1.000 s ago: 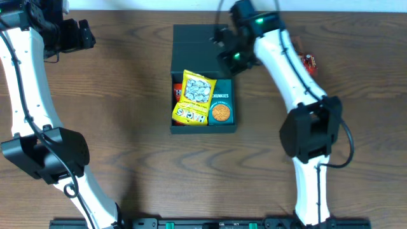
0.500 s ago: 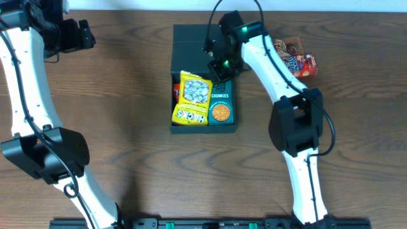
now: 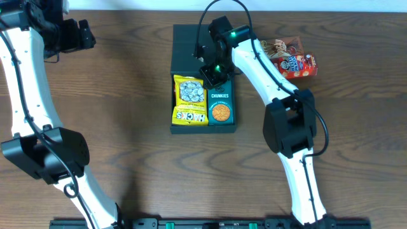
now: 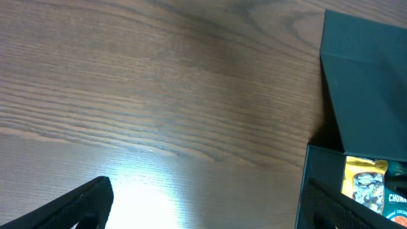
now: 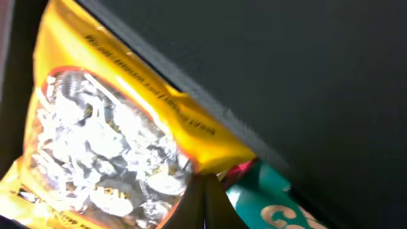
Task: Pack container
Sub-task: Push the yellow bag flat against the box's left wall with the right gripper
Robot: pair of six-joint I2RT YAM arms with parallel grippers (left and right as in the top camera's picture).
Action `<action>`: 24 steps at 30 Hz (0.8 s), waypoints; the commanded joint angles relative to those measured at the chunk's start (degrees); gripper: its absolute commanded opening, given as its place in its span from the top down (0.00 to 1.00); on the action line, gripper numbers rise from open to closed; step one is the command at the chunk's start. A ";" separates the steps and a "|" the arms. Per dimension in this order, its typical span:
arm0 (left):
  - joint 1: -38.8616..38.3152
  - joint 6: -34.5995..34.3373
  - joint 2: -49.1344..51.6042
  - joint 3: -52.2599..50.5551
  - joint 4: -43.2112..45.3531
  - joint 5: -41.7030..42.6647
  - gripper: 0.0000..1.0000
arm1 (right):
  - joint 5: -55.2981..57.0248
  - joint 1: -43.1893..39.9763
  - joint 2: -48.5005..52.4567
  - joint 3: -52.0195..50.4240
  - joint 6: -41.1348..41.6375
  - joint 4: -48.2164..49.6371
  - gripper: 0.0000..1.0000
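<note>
Mid-table the container (image 3: 191, 38) lies open, its tray toward the near edge, with a yellow pack (image 3: 190, 100) and a teal cookie box (image 3: 220, 105) lying flat side by side in it. At their far ends the right end effector (image 3: 208, 76), pinched shut on nothing, noses down at the yellow pack's top edge, I'd guess to tuck it flat. Beyond, the lid is folded back. A red pack (image 3: 294, 60) sits outside by the far edge, and the right arm crosses between it and the container. The left end effector (image 3: 81, 35) hangs wide open at the far left corner, clear of everything.
</note>
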 commanded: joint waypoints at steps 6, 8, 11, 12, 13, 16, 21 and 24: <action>0.09 0.20 -0.07 0.09 -0.26 -0.17 0.05 | -5.14 2.62 -0.85 0.83 -3.08 -0.07 0.99; 0.09 0.17 -0.07 0.09 -0.26 -0.15 0.05 | -3.34 3.39 -0.68 0.83 -3.08 -0.17 0.99; 0.09 0.20 -0.07 0.09 -0.28 -0.17 0.05 | -1.33 4.09 -0.55 0.79 -3.19 -0.17 0.99; 0.09 0.17 -0.07 0.09 -0.28 -0.15 0.05 | -1.25 4.20 -0.44 0.79 -3.28 -0.24 0.99; 0.09 0.17 -0.07 0.09 -0.28 -0.15 0.05 | -1.29 4.24 -0.37 0.79 -3.26 -0.35 0.99; 0.09 0.17 -0.07 0.09 -0.33 -0.15 0.05 | -1.29 4.52 0.07 0.26 -3.30 -0.74 0.99; 0.09 0.17 -0.07 0.09 -0.48 -0.15 0.05 | -1.51 5.86 0.31 0.11 -5.55 -2.84 0.99; 0.09 0.17 -0.07 0.09 -0.52 -0.15 0.05 | -1.49 7.26 0.31 0.11 -6.05 -3.56 0.99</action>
